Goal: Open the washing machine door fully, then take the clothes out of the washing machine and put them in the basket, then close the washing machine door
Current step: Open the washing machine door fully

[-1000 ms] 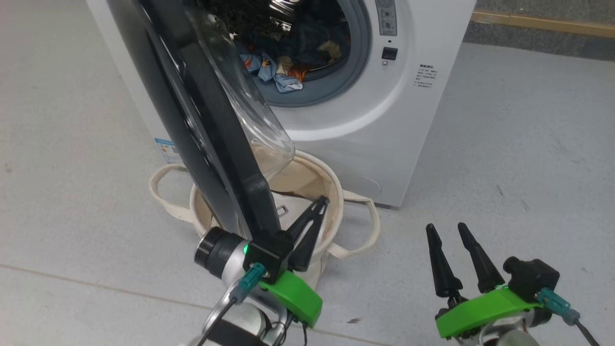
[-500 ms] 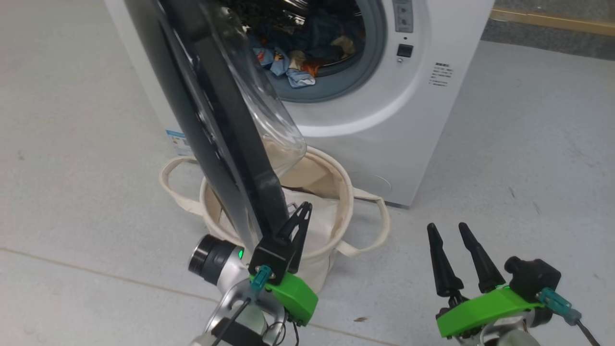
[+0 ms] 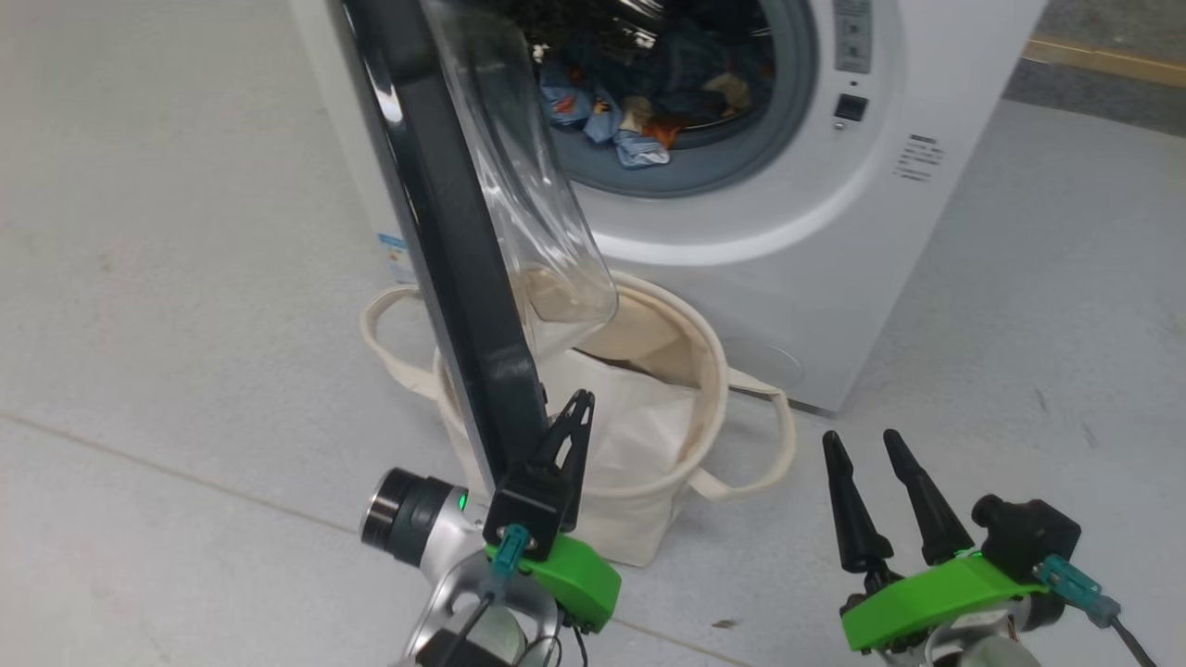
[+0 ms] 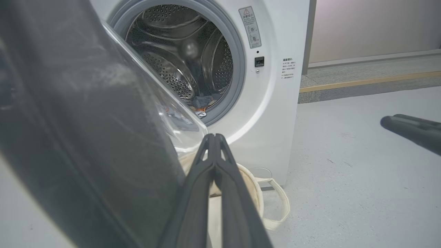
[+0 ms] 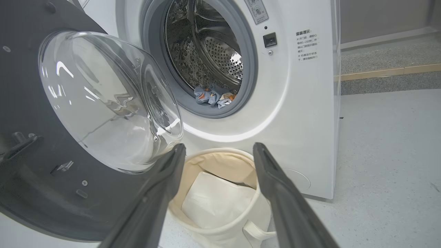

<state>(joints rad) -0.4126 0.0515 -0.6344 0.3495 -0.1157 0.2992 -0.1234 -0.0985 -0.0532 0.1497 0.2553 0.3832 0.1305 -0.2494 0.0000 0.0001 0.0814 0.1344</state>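
Note:
The white washing machine (image 3: 788,250) stands with its glossy black door (image 3: 445,232) swung out toward me, the clear porthole (image 5: 103,100) bulging from its inner face. Light-blue clothes (image 3: 639,130) with orange print lie at the drum's front lip, also seen from the right wrist as the clothes (image 5: 213,96). The cream basket (image 3: 639,528) sits on the floor under the door. My left gripper (image 3: 576,400) is shut on nothing, its fingers right beside the door's lower inner edge. My right gripper (image 3: 857,445) hangs open, low at the right, apart from everything.
A plain white sheet (image 5: 217,199) lies inside the basket (image 5: 206,153). The basket's loop handles (image 3: 769,445) stick out on both sides. Grey floor stretches to the right of the washing machine, and a yellow strip (image 4: 361,82) runs along the floor behind.
The whole picture has shifted right, so the camera moved. The door has swung further out and stands more edge-on. My left gripper's fingers now lie closer against the door edge. The right gripper is unchanged.

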